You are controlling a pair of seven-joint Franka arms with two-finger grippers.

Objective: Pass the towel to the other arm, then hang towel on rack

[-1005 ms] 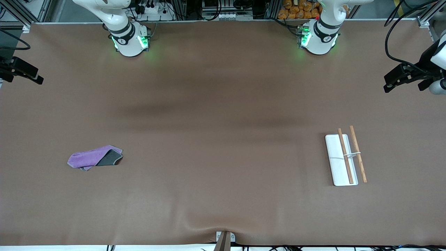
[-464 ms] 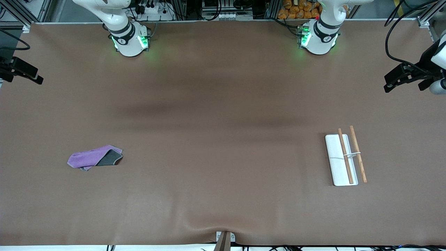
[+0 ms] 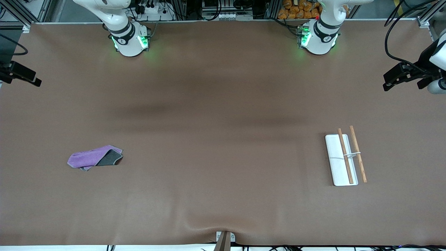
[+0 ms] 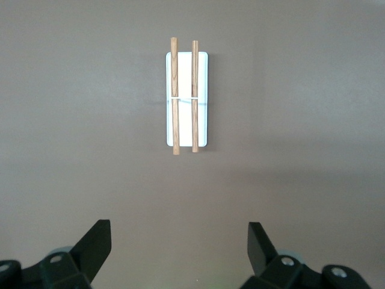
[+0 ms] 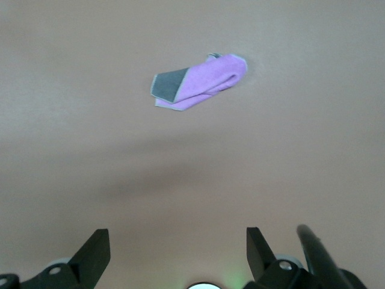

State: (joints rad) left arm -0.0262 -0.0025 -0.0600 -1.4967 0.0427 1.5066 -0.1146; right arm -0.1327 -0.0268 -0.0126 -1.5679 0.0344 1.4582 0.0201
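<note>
The purple towel lies folded on the brown table toward the right arm's end, a dark grey corner turned up; it also shows in the right wrist view. The rack, a white base with two wooden rods and a thin crossbar, stands toward the left arm's end and shows in the left wrist view. My right gripper hangs high over the table's edge at its own end, open and empty. My left gripper hangs high over the table's edge at its own end, open and empty.
The brown mat covers the whole table, with a small wrinkle at its front edge. The two arm bases stand along the back edge. Black cables hang by the left arm.
The right gripper has shifted very slightly outward toward its end of the table. The towel and the rack have not moved.
</note>
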